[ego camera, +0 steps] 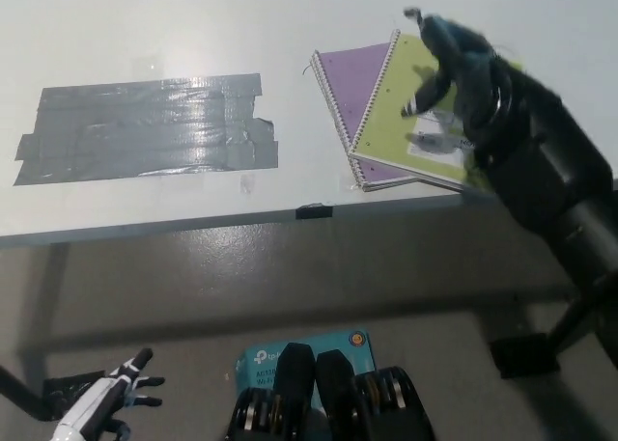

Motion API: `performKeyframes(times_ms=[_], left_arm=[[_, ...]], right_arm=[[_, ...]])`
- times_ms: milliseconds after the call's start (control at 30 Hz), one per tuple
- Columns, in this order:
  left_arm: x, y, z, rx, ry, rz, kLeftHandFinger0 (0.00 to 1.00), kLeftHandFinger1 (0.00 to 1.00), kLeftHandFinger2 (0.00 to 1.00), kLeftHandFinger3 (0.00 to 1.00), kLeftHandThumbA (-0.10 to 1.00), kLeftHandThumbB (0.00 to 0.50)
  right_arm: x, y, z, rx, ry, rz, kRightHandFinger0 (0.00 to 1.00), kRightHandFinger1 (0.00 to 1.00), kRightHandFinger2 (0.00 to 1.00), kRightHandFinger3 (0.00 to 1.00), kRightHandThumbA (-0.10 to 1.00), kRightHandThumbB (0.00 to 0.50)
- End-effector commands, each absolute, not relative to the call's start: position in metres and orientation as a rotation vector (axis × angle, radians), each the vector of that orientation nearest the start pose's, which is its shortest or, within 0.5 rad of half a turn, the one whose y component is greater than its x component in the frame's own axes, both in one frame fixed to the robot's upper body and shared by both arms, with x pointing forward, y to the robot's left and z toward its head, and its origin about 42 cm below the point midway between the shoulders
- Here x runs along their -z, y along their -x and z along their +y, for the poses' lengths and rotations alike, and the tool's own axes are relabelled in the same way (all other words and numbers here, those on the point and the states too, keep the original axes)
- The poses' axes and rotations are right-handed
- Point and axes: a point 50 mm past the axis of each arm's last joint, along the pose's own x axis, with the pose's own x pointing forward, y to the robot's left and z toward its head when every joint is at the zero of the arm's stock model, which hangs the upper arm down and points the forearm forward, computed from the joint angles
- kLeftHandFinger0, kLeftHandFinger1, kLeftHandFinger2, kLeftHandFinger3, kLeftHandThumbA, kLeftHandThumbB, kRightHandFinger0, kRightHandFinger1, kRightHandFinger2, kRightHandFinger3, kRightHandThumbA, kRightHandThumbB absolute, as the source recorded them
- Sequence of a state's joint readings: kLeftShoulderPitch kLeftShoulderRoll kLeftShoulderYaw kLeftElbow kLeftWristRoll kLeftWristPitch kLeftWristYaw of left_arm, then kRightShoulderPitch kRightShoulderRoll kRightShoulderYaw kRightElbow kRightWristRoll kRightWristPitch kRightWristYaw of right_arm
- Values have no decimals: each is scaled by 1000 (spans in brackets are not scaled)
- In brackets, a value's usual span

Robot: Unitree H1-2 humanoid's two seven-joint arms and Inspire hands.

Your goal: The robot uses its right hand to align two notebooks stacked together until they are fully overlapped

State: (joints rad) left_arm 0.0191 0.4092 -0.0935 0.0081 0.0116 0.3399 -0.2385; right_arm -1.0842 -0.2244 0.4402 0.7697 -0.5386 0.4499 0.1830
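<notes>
Two spiral notebooks lie stacked near the table's front edge, right of centre, and they do not match up. The green notebook [401, 103] sits on top, skewed and shifted right, so a strip of the purple notebook [350, 84] beneath shows along its left side and at the near corner. Both wire bindings slant, nearly meeting at the near end and spreading apart away from the table edge.

Above the green cover hangs the black right hand [454, 69], its arm coming in from the lower right and hiding most of the printed label. The hand is motion-blurred; its fingers look spread apart and it seems to hold nothing, with no fingertip touching the cover.

Alignment is not yet done, by my reading. The risk lies in the stack's position: its near corner rests close to the edge of the white table [145, 26], so a push toward the robot could slide either book off. Pressing down while pushing could drag the purple one along too, keeping the offset.

Left of the books, a patch of grey duct tape [145, 130] is stuck to the tabletop, well apart from them. The white left hand [111, 402] rests low at the lower left, fingers apart, empty.
</notes>
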Motion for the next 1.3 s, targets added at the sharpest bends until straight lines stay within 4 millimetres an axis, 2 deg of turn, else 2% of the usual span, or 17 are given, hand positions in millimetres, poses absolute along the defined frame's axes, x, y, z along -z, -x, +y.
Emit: performKeyframes(times_ms=[0,67,333,400,467,533,567,633,733,800,900,933,1067,1100,1200,1233,1267], left_arm=[[-91,-270,325,289,-440,404,623,748,820,1000,1000,192],[-92,-270,324,299,-444,405,629,747,820,1000,1000,188],[-92,-274,317,313,-450,400,648,754,802,1000,1000,178],[-91,-275,316,321,-458,401,643,756,804,1000,1000,183],[-87,-274,311,331,-446,398,632,754,802,1000,1000,192],[-87,-274,311,342,-453,395,629,758,794,1000,1000,190],[-86,-275,309,344,-442,398,633,758,794,1000,1000,211],[-85,-273,308,347,-454,389,624,751,800,1000,1000,214],[-85,-273,308,353,-443,385,632,760,815,1000,1000,236],[-85,-273,308,351,-443,387,634,759,811,1000,1000,274],[-84,-274,308,353,-432,385,630,753,792,1000,1000,331],[-84,-274,308,346,-424,390,648,766,789,1000,1000,372],[-82,-275,308,349,-425,375,603,745,771,1000,1000,400],[-82,-275,307,349,-429,375,594,740,755,1000,1000,455],[-82,-276,304,357,-434,373,590,720,721,1000,1000,471],[-81,-276,304,356,-423,370,586,692,687,989,1000,480],[-82,-275,303,354,-423,370,585,685,682,988,1000,464]], right_arm=[[-316,-565,-171,-23,1121,110,1000,1000,1000,1000,1000,412],[-305,-566,-176,5,1054,128,1000,1000,1000,1000,1000,433],[-290,-563,-180,43,982,110,1000,1000,1000,1000,1000,432],[-282,-559,-169,45,958,101,1000,1000,1000,1000,1000,423],[-279,-557,-170,46,946,104,1000,1000,1000,1000,1000,420],[-277,-554,-162,34,951,104,1000,1000,1000,1000,1000,390],[-275,-553,-159,28,965,102,1000,1000,1000,1000,1000,381],[-268,-550,-153,-3,980,98,1000,1000,1000,1000,1000,363],[-260,-548,-150,-35,1004,85,1000,1000,1000,1000,1000,362],[-257,-547,-150,-45,1032,79,1000,1000,1000,1000,1000,367],[-245,-543,-158,-71,1106,114,1000,1000,1000,1000,1000,362],[-239,-540,-166,-73,1112,124,1000,1000,1000,1000,1000,359],[-230,-539,-180,-47,1170,151,1000,1000,1000,1000,1000,346],[-226,-538,-184,-45,1183,164,1000,1000,1000,1000,1000,355],[-222,-536,-189,-37,1207,181,1000,1000,1000,1000,1000,341],[-221,-535,-188,-41,1215,188,1000,1000,1000,1000,1000,321],[-220,-534,-186,-47,1211,192,1000,1000,1000,1000,1000,313]])
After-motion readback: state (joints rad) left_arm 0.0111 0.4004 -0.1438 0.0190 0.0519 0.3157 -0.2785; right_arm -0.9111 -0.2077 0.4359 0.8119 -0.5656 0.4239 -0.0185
